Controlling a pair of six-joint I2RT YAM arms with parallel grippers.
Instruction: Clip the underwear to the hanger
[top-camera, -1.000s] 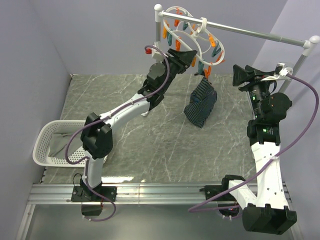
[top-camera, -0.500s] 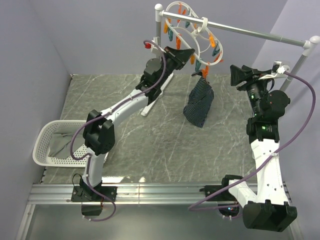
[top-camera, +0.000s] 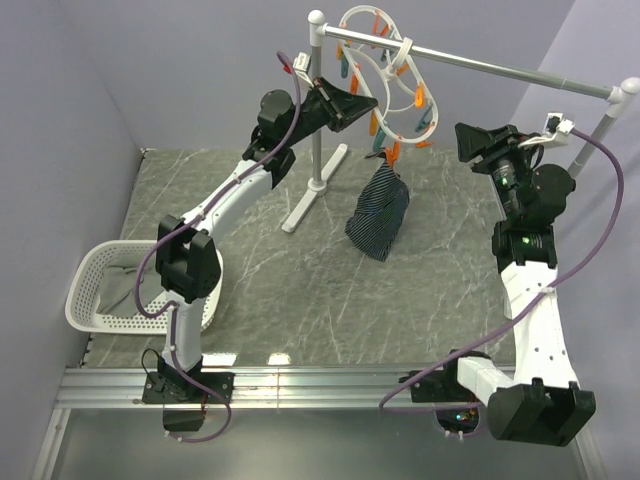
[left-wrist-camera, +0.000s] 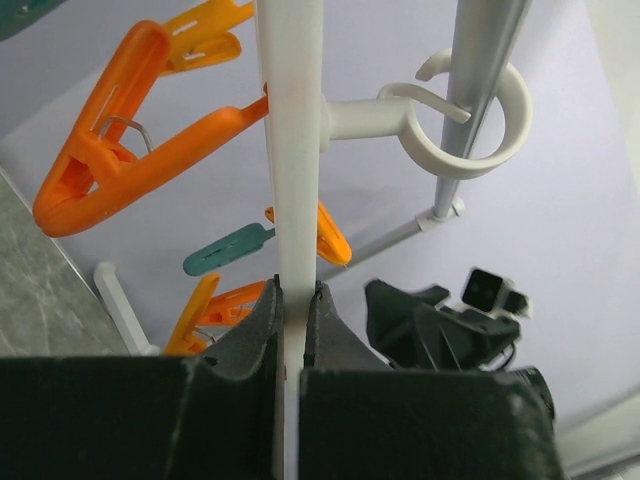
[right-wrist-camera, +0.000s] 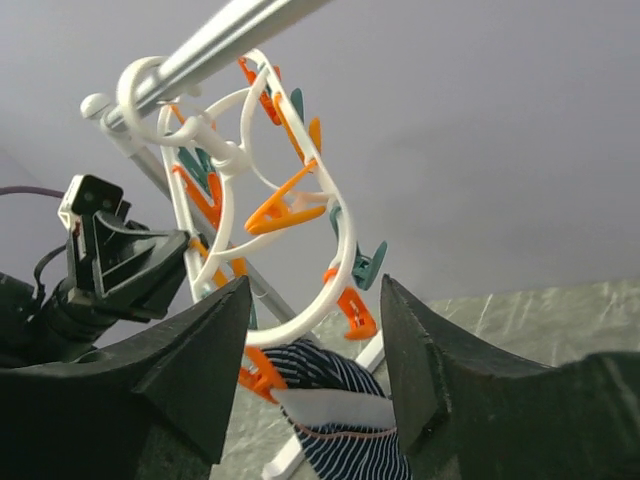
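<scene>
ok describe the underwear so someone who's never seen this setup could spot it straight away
Find the metal rail running across the back of the table; a white ring hanger full of pegs hooks onto it. The underwear dangles from an orange peg on its lower edge. It is the only dark, thin-striped fabric, unlike the plain cloth in the basket.

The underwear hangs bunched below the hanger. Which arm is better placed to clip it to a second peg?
Right, probably. The right gripper is open and free, facing the hanger and the underwear. The left gripper is shut on the hanger's white ring, apparently steadying it.
</scene>
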